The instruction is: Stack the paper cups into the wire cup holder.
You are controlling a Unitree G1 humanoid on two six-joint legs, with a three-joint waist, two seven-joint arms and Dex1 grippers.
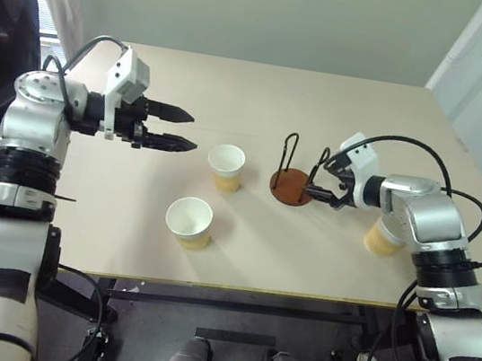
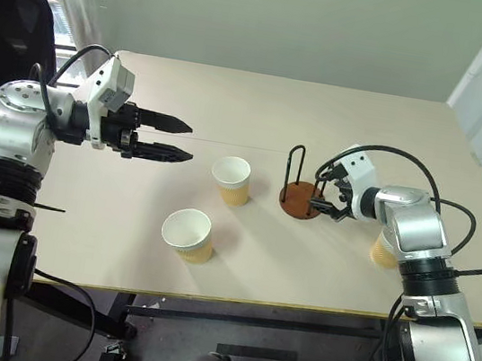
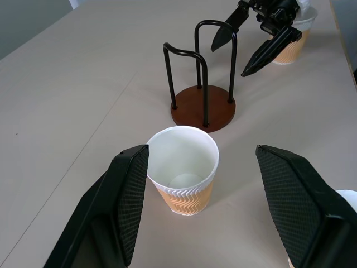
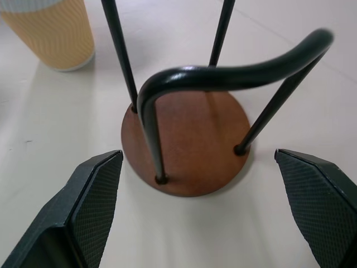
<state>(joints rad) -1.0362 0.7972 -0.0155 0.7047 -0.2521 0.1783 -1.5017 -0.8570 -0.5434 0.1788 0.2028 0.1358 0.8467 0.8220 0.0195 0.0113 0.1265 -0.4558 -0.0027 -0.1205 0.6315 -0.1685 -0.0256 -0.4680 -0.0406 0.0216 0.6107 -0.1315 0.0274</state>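
Nearest the camera, a paper cup (image 1: pixel 189 221) stands upright close to the front edge of the surface (image 1: pixel 264 84), left of its middle. A second cup (image 1: pixel 226 167) stands further in, just left of the wire cup holder (image 1: pixel 292 177), which sits empty near the middle of the surface. The third cup (image 1: pixel 381 239) stands toward the right edge, partly behind the right arm. The right end effector (image 1: pixel 328 192) is spread wide and empty, its fingers either side of the holder's reddish base without visibly touching it. The left end effector (image 1: pixel 179 129) hangs above the surface to the left of the second cup, fingers parted and holding nothing. The step in hand looks like steadying the holder: the right fingers should close on the near wire loop, above the base, so that the top stays free for a cup to drop in upright.
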